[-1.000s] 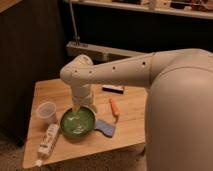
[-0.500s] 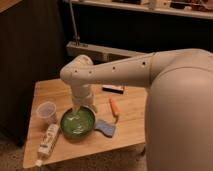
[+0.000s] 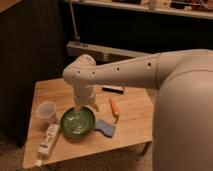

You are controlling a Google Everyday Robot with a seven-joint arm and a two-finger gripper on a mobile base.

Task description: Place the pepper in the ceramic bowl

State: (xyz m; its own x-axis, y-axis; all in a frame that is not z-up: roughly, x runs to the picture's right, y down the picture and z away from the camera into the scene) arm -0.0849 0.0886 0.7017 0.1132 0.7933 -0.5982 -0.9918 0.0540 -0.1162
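The orange pepper (image 3: 114,107) lies on the wooden table (image 3: 135,120), to the right of the green ceramic bowl (image 3: 77,123). The bowl stands at the table's front middle. My gripper (image 3: 81,106) hangs from the white arm (image 3: 115,72) and points down over the bowl's far rim. It is left of the pepper and apart from it. The pepper is not in the gripper.
A translucent cup (image 3: 46,111) stands left of the bowl. A white bottle (image 3: 47,140) lies at the front left edge. A blue sponge (image 3: 105,128) lies right of the bowl. A dark flat object (image 3: 113,89) lies at the back. My large white body (image 3: 182,115) fills the right side.
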